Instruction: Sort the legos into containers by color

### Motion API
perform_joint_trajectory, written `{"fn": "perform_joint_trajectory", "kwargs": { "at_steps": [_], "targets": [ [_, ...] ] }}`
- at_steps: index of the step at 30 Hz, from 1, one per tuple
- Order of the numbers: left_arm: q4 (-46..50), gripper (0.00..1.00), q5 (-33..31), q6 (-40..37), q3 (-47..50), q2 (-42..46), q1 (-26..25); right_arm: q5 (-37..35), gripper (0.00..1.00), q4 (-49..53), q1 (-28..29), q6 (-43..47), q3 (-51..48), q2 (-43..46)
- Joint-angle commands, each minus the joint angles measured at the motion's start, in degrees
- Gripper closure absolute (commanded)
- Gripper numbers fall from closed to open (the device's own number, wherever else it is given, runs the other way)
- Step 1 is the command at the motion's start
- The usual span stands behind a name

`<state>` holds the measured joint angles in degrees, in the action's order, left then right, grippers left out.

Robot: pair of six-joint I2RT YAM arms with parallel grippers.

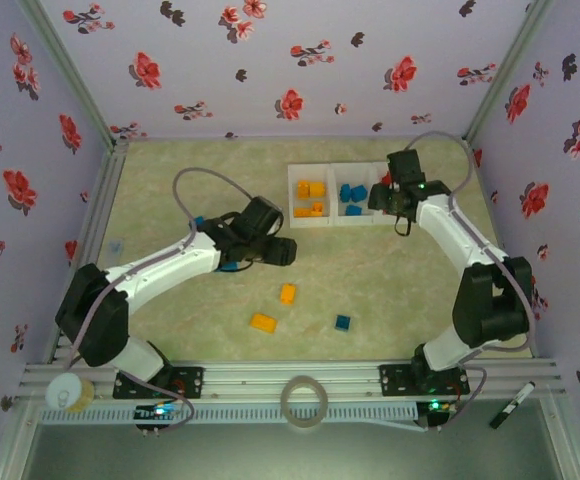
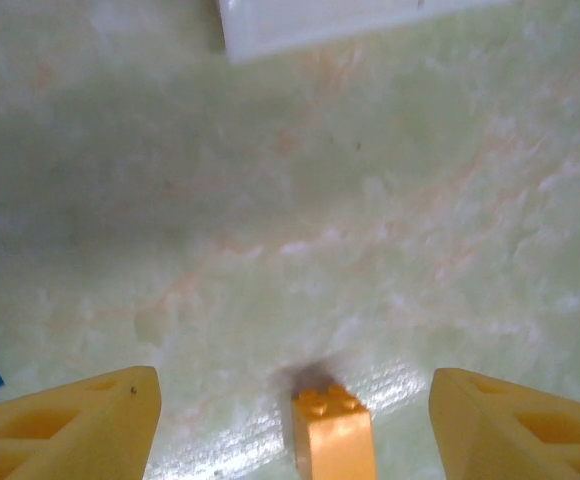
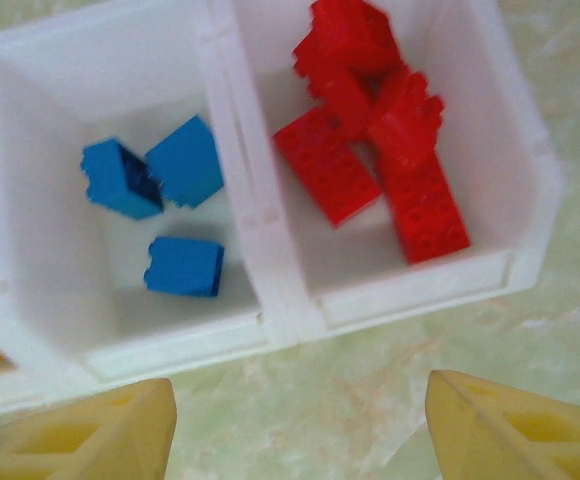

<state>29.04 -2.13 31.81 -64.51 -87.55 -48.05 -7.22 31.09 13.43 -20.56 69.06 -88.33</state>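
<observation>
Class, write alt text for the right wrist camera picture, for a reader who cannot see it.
A white tray seen from above: one compartment holds three blue bricks, the one to its right a pile of red bricks. At the bottom edge, the right gripper has its yellow jaws wide apart above the pale green table.

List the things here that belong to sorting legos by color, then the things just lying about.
Belongs to the job: white tray; loose orange bricks; loose blue brick; sorted red bricks.
Just lying about: tape roll; black marker; white round object.
</observation>
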Motion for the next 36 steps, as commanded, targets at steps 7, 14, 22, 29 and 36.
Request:
{"fn": "perform_joint_trajectory", "kwargs": {
  "at_steps": [7, 14, 22, 29, 36],
  "targets": [
    [3.2, 0.28, -1.6, 3.3, 3.2, -3.1, -7.3, 0.2, 0.32, -4.5, 2.3, -5.8, -9.9, 6.4],
    [7.1, 0.31, -5.0, 4.7, -1.8, -10.6, -11.5, 0.5, 0.32, -4.3, 2.5, -6.4, -12.8, 7.9],
    [10.5, 0.33, -6.7, 5.4, -5.1, -15.6, -12.4, 0.2, 0.32, -3.8, 2.5, -6.0, -13.3, 8.9],
    [11.1, 0.46, -7.0, 5.2, -6.3, -17.3, -12.8, 0.2, 0.32, -3.9, 2.5, -6.1, -13.7, 8.9],
    [12.2, 0.62, -8.3, 5.1, -7.3, -18.3, -13.1, -0.2, 0.32, -3.8, 2.5, -5.9, -13.9, 9.3]
  ]
}}
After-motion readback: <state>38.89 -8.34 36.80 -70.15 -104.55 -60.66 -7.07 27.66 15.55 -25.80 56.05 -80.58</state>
